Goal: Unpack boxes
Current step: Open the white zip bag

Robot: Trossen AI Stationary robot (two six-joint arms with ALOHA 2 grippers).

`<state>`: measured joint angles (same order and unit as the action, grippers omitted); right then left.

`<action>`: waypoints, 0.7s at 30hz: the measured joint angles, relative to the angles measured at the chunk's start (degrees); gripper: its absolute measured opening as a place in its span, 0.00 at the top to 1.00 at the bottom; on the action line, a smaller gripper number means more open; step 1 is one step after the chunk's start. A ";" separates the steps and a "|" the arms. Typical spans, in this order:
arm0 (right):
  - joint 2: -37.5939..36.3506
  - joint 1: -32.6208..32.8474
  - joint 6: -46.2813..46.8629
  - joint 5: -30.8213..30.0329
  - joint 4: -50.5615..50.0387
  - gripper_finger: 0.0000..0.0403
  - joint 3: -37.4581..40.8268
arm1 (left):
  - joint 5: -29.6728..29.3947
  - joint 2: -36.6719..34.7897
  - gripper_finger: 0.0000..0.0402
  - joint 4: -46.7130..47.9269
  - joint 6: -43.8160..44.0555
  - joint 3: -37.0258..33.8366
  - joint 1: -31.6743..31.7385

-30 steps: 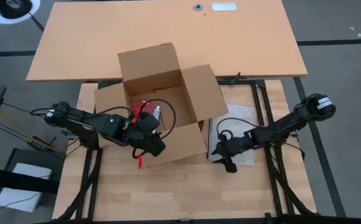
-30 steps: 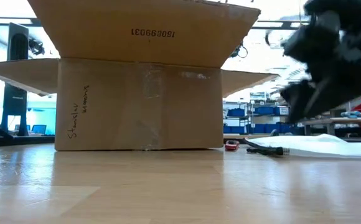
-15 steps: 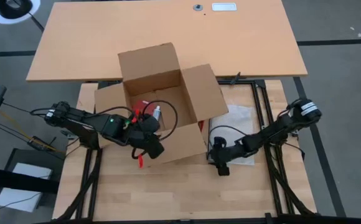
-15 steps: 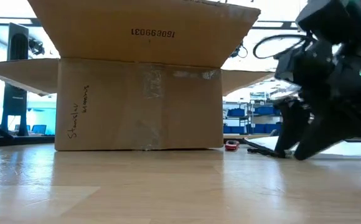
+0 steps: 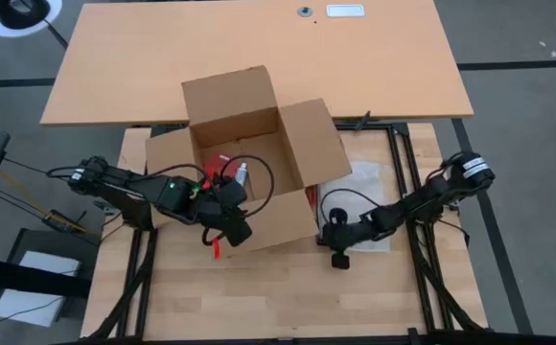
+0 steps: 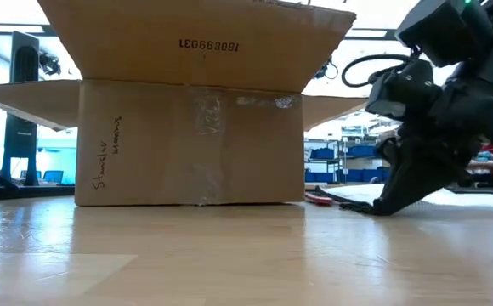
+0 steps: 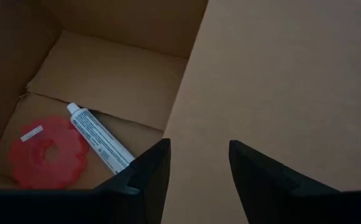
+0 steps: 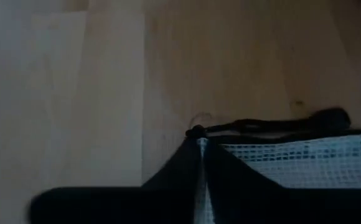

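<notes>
1. We read the carton (image 5: 249, 158) as sitting at the table's centre, all four flaps folded out; a red disc (image 7: 48, 151) and a white tube (image 7: 99, 138) lie on its floor, so unpacking is not done yet.
2. Right gripper (image 5: 338, 251) is down at the table at the carton's 4 o'clock corner, fingers pinched fully together on the edge of a white mesh bag (image 8: 292, 160); in the right wrist view the bag's corner sits right between the closed fingertips, with a dark cord (image 8: 274, 124) running along the bag's rim.
3. Left gripper (image 7: 196, 155) hangs over the carton's 6 o'clock flap, jaws apart with nothing between them; it looks down into the box.
4. Step in hand, as we judge it: dragging or lifting the mesh bag clear of the carton; the grip is on a thin edge only, so pull slow and low; watch for the mesh slipping out or the cord snagging.
5. Edges: the 3 o'clock flap overhangs near the bag, the right wrist is close to the carton's corner; a move toward 9 o'clock risks nudging the box.
6. Open room: bare wood at 5 to 6 o'clock in front of the carton; we would go out that way.
</notes>
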<state>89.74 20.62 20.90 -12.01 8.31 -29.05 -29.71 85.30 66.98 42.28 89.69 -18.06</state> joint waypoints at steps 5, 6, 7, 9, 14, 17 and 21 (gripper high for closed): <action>-6.83 0.80 4.34 2.17 -3.90 0.98 -1.62 | 0.00 0.02 0.57 -0.62 -0.05 0.00 0.00; -8.98 1.08 4.94 2.41 -5.11 0.99 -3.08 | 0.02 0.02 0.57 -1.08 -0.25 0.00 -0.06; -11.03 1.39 5.11 2.58 -7.00 0.99 -4.74 | 0.00 0.02 0.57 -1.90 -0.73 0.00 -0.21; -14.50 2.41 5.25 3.00 -12.80 0.99 -8.17 | 0.01 0.02 0.57 -3.87 -2.50 0.00 -0.57; -21.59 4.88 8.22 4.12 -20.89 0.99 -19.42 | 1.50 0.02 0.57 -11.97 -7.77 0.00 -2.01; -23.07 6.59 10.64 4.37 -26.16 1.00 -25.40 | 4.03 0.02 0.57 -19.00 -10.99 0.00 -2.98; -24.43 8.77 12.89 4.42 -30.17 1.00 -32.53 | 6.10 0.02 0.57 -28.61 -13.53 0.00 -4.46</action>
<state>65.31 29.39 33.80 -7.59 -21.86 -61.58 -23.62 85.32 38.37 28.75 89.69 -22.52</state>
